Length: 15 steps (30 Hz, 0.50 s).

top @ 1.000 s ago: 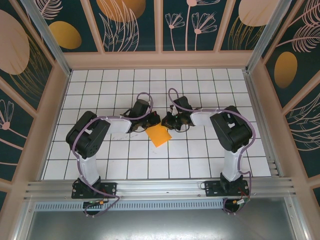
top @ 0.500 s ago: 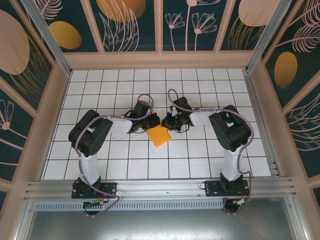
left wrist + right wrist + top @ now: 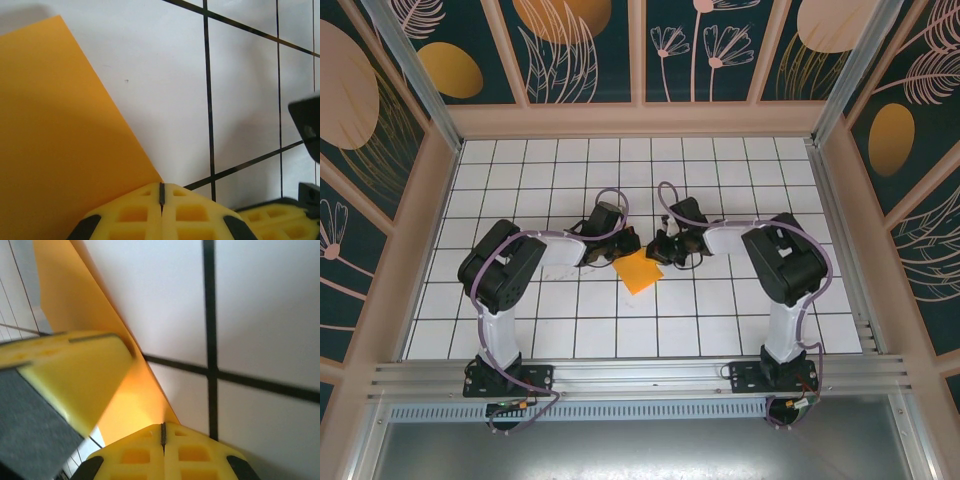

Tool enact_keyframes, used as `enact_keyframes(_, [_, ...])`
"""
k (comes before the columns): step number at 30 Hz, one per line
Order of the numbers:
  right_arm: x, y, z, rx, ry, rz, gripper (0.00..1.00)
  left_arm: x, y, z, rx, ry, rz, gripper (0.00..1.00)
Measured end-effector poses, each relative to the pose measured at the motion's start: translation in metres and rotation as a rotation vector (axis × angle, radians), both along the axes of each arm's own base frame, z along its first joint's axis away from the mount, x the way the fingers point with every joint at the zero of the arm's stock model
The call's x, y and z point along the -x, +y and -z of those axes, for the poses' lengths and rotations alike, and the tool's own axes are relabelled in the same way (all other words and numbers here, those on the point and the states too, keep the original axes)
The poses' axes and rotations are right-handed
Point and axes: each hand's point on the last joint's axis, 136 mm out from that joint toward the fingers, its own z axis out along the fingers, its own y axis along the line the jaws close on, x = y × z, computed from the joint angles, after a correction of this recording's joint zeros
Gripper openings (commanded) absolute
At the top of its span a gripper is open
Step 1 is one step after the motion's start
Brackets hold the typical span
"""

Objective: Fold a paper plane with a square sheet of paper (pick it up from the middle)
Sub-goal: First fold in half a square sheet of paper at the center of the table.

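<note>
White grid tabletop (image 3: 720, 330), dark floral wall panels (image 3: 720, 60)

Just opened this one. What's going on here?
Both arms reach in to the middle of the table, where a bright-orange sheet of paper lies on the white grid. The left gripper is shut right at one far corner of the sheet. The right gripper is shut at the sheet's far edge close by. Whether either one actually pinches the paper is hard to tell. From above the sheet looks flat, not yet shaped into a plane.

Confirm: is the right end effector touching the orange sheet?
Touching. Right wrist view: the orange sheet runs straight into the seam of the shut right end effector.
</note>
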Motion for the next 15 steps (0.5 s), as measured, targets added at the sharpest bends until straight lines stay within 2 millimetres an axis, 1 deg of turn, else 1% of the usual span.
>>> enact_keyframes(10, [0.045,-0.024,0.002,0.016,0.021,-0.052,0.0,0.0,0.0,0.0,-0.006,-0.003,-0.004,0.0])
enact_keyframes(13, [0.051,-0.035,0.002,0.019,0.03,-0.046,0.0,0.0,0.0,0.0,-0.005,-0.004,-0.003,0.0])
enact_keyframes(15, [0.052,-0.043,0.001,0.026,0.039,-0.029,0.0,0.0,0.0,0.0,-0.005,-0.006,0.0,0.0])
